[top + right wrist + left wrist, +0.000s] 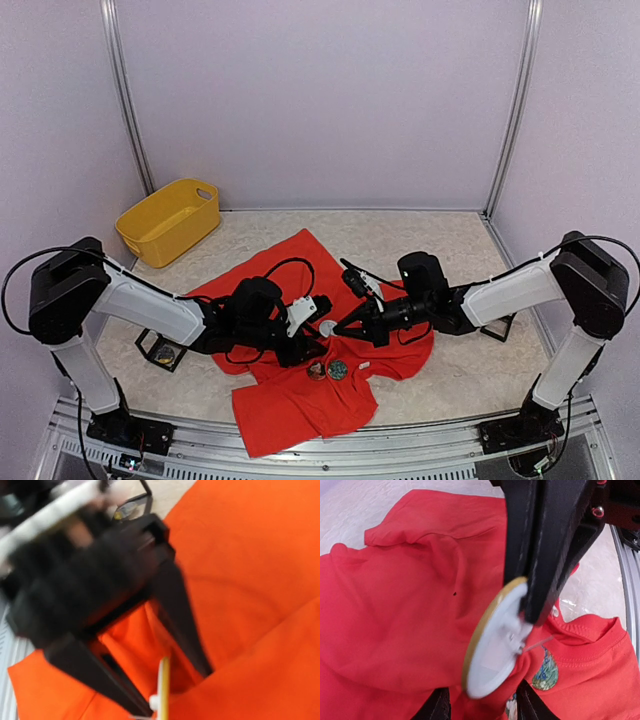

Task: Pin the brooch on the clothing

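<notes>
One yellow basket (168, 220) stands left rear on the worktop (450, 240). One red T-shirt (300, 405) lies crumpled at centre, carrying a brown brooch (315, 371) and a green brooch (338, 369). The right tool (532, 612) is clamped on a third brooch (495, 640) over the shirt. The left tool (346, 326) has its fingers apart around a shirt fold; whether it grips cannot be determined.

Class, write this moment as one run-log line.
right end effector: grips brooch over T-shirt | pin: exposed | left end effector: beside brooch, grip unclear
</notes>
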Controlling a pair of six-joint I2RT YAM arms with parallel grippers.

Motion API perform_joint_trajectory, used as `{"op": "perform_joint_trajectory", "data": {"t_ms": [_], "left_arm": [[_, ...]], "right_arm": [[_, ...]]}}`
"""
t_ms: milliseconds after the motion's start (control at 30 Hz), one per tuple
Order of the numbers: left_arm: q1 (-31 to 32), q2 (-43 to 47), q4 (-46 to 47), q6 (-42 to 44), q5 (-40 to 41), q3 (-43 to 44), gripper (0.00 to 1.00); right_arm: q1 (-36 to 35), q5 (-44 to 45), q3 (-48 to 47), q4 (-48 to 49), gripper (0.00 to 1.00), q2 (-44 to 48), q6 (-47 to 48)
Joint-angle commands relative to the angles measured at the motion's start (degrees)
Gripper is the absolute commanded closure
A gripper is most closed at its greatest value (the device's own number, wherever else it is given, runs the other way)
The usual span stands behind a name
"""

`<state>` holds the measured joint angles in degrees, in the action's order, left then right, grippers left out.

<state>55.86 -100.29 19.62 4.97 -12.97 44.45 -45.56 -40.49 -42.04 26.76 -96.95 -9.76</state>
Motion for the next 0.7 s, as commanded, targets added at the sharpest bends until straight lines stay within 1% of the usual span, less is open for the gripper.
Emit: {"op": "perform_joint_trajectory", "data": {"t_ms": [0,33,100,233,300,467,667], "left_arm": [[-2.29,5.53,4.15,1.41,-4.17,-4.17,0.54],[-2.97,6.53,4.61,1.44,-6.11,-4.51,0.51],[-4.13,7.71,4.98,1.08,-9.19,-4.63,0.5],[-5.08,8.26,6.02,1.19,-14.37,-4.54,0.52],[-5.06,8.05,6.97,1.2,-15.45,-4.56,0.53],[-5.29,6.07,6.82,0.5,-15.6,-3.46,0.67],[-5.15,4.44,6.8,0.3,-16.73,-2.13,0.8]], "right_arm": [[0.43,-2.61,0.03,-1.39,1.0,1.23,3.55],[0.55,-2.92,-0.28,-1.84,1.0,0.99,3.92],[0.64,-3.4,-0.82,-2.69,1.0,0.82,4.8],[0.69,-3.37,-1.08,-2.69,1.0,1.03,5.87],[0.73,-3.53,-1.11,-2.28,1.0,1.2,5.91],[0.66,-4.21,-0.86,-1.43,1.0,1.56,5.89],[0.73,-4.97,-0.85,-1.08,1.0,1.52,6.15]]}}
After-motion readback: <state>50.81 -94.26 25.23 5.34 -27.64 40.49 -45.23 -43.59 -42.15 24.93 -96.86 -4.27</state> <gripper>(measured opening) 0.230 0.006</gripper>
